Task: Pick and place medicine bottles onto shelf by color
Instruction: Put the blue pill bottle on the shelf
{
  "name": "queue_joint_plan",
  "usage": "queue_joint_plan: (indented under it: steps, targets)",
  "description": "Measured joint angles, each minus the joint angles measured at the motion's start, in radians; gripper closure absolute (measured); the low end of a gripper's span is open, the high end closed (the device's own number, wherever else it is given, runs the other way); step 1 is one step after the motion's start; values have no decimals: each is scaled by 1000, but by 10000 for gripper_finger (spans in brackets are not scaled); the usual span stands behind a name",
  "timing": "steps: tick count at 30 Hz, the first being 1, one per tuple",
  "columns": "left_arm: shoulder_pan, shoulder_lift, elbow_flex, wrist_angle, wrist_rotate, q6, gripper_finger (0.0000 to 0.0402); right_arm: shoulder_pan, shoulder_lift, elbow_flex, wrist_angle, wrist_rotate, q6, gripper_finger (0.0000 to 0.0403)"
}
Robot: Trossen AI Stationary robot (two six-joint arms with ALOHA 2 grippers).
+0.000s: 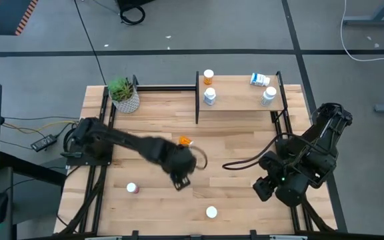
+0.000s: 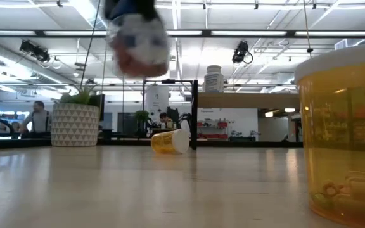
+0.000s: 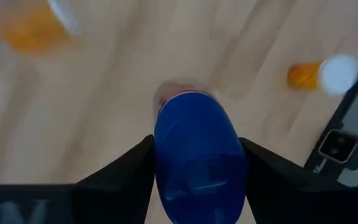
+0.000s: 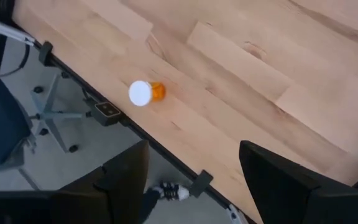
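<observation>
1. Fingers of the left gripper (image 3: 197, 163) are clamping the blue bottle (image 3: 197, 158) above the middle of the desk (image 1: 245, 133).
2. Fingers of the right gripper (image 4: 194, 180) are standing apart, gripping nothing, over the desk's right front edge.
3. Four bottles are sitting on the shelf (image 1: 235, 100); an orange bottle (image 1: 185, 141) is lying beside the left gripper.

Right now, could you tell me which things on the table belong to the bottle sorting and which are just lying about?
Belongs to the job:
- rounded blue bottle, held in the left gripper
- orange bottle lying on its side
- white-capped orange bottle near the front edge
- pink-bodied bottle
- light wooden shelf, four bottles on it

Lying about:
- potted green plant
</observation>
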Motion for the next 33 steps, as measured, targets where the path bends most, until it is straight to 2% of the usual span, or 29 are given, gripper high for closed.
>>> queue_joint_plan:
  steps: [4,8,11,15,18,21,25,29,33]
  targets:
    - [110,-1,164,-40,-10,190,200,-2,0,0,0,45,39,144]
    - [229,-2,280,-34,-13,316,196,-44,0,0,-11,127,21,144]
    - [299,-2,330,-24,15,427,192,-111,0,0,-8,168,-139,144]
    - [350,-2,381,1,134,545,198,-186,-4,0,45,287,-356,144]
    - [368,-3,403,51,264,604,201,-231,-22,10,94,377,-467,144]
    - [370,-3,429,48,345,708,194,-290,-39,54,117,414,-584,144]
    - [376,-3,435,40,396,828,188,-391,-41,148,195,398,-844,144]
    - [392,-3,435,41,404,926,195,-509,-41,204,363,270,-1124,140]
    - [419,-3,435,41,404,965,193,-601,-40,209,365,148,-1315,123]
